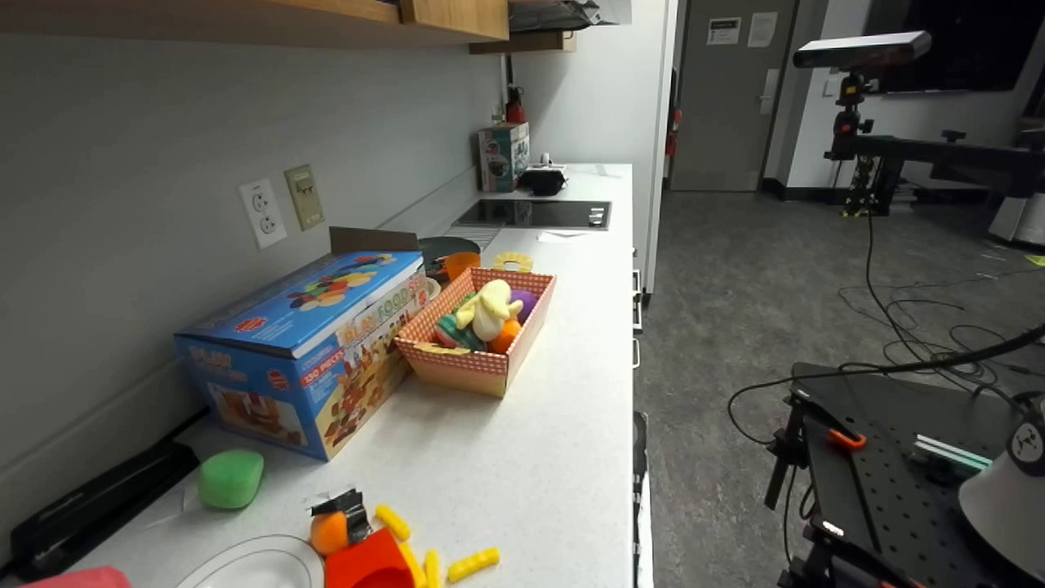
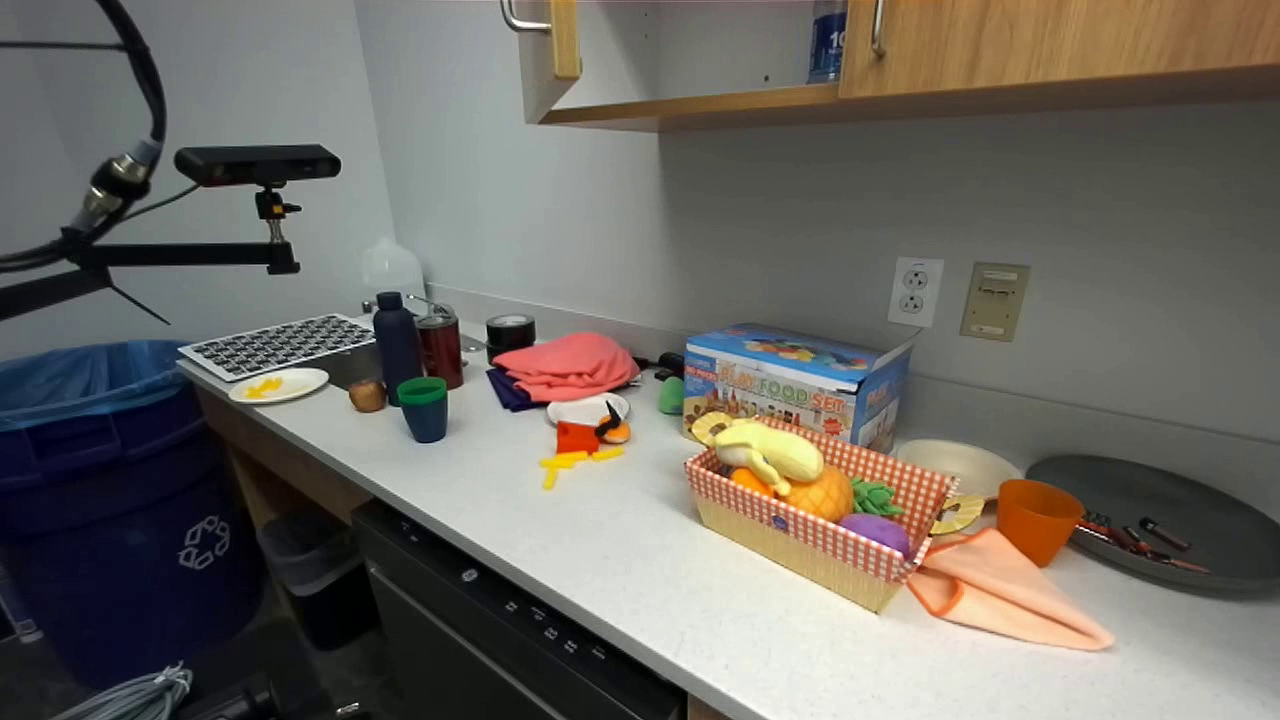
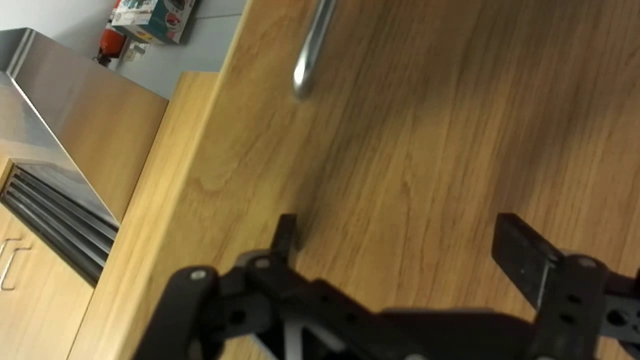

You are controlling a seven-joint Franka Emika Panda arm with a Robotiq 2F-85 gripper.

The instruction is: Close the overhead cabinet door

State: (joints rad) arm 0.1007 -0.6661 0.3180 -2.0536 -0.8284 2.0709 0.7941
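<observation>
Brown wood-grain overhead cabinet door point(image 3: 410, 165), flat panel, with silver metal bar handle point(image 3: 312, 47). Condition: open, standing outward, its pale wooden free edge point(image 2: 566, 40) foremost in an exterior view. Position: outer face before the tool point(image 3: 395, 235), contact indeterminable; in the wrist view, handle above the tool and apart, free edge to its left.

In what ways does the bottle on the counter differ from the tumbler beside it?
The bottle is dark blue; the tumbler is dark red. The bottle narrows near its top, while the tumbler is wide there. Both stand upright on the counter.
</observation>
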